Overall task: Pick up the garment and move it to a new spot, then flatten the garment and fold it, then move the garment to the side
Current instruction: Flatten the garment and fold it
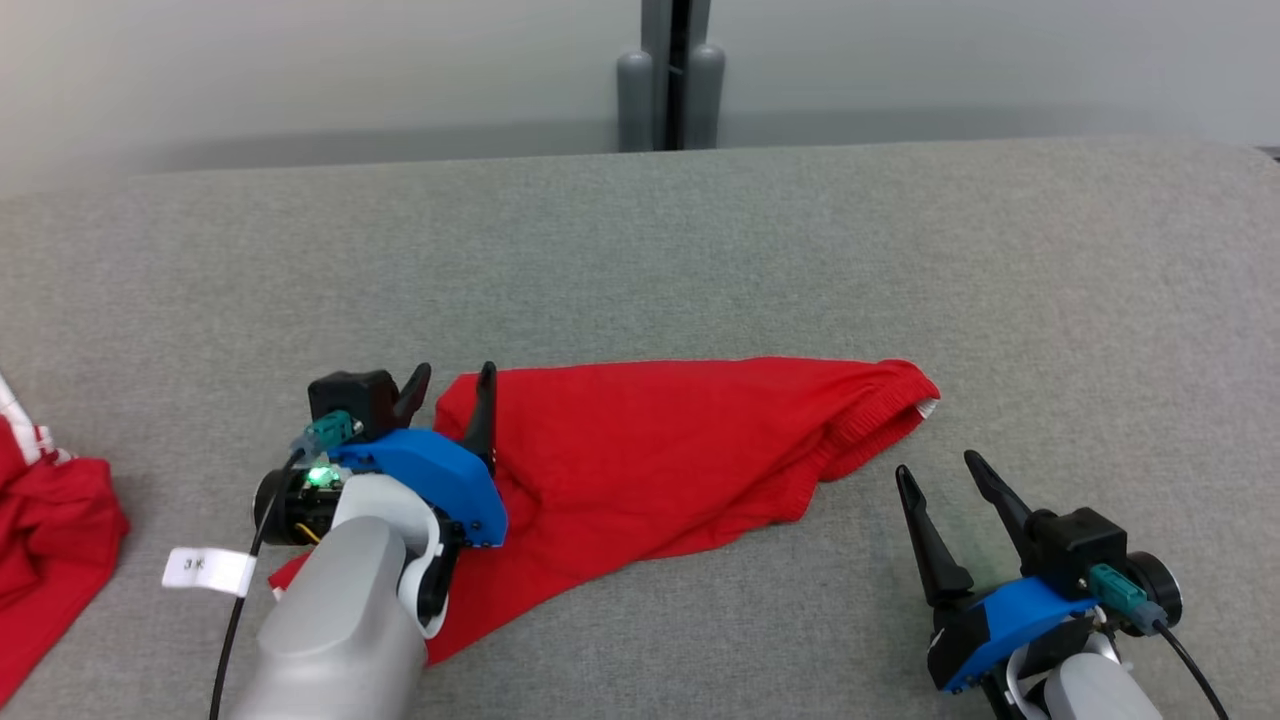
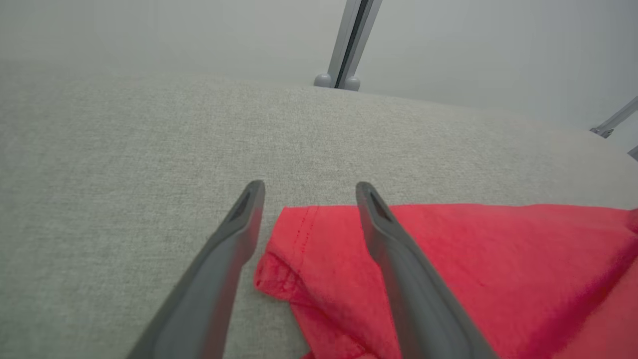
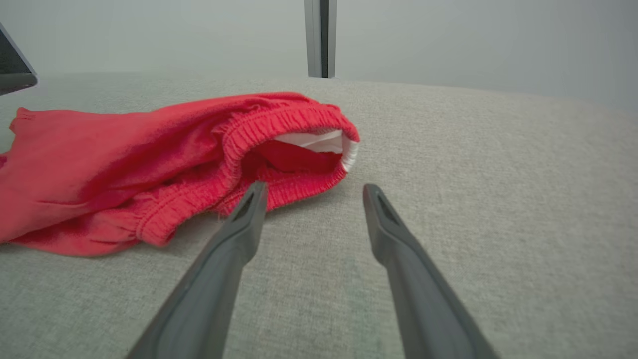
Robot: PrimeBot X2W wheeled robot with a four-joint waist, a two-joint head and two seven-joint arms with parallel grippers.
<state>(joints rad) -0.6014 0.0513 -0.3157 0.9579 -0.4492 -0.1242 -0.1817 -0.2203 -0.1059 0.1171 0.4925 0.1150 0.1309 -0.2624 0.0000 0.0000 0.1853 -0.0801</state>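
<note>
Your garment [image 1: 660,450] lies in the middle of the bench [image 1: 700,250], spread but rumpled, not folded. Left tool [image 1: 455,372], fingers apart, straddles its left corner. Right tool [image 1: 938,462], also apart and empty, sits near the waistband. Flattening seems unfinished; folding and moving aside are left.

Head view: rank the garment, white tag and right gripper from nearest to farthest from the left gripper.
1. Garment: its corner lies between the fingers of the left gripper.
2. White tag: lower left, beside the arm.
3. Right gripper: far lower right.
</note>
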